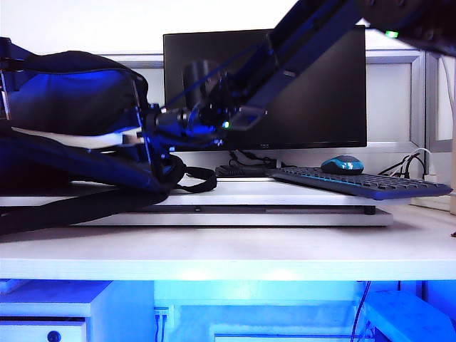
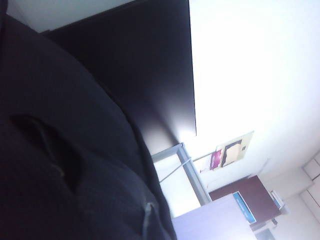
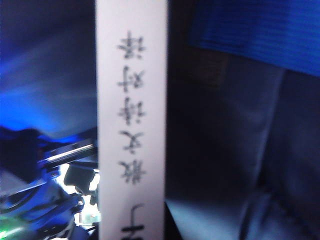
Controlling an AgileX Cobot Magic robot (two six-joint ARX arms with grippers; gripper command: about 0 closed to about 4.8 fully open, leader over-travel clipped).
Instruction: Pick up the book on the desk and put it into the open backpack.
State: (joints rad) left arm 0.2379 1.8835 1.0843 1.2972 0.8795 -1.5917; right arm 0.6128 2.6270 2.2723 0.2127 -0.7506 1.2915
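Note:
The backpack (image 1: 64, 100) lies on its side at the left of the desk (image 1: 228, 253), its mouth facing the middle. My right arm reaches down across the monitor to that mouth. My right gripper (image 1: 146, 135) is shut on the book (image 1: 107, 140), a pale strip poking into the opening. Up close, the book's white spine with printed characters (image 3: 131, 100) stands against the bag's blue lining (image 3: 250, 30). In the left wrist view, black backpack fabric (image 2: 60, 165) fills the near side and hides my left gripper's fingers.
A black monitor (image 1: 313, 92) stands behind. A black keyboard (image 1: 363, 184) and a blue mouse (image 1: 342, 165) lie on a long white platform board (image 1: 271, 214). Black backpack straps (image 1: 192, 184) trail over the board's left end. Cables (image 1: 413, 167) hang at the right.

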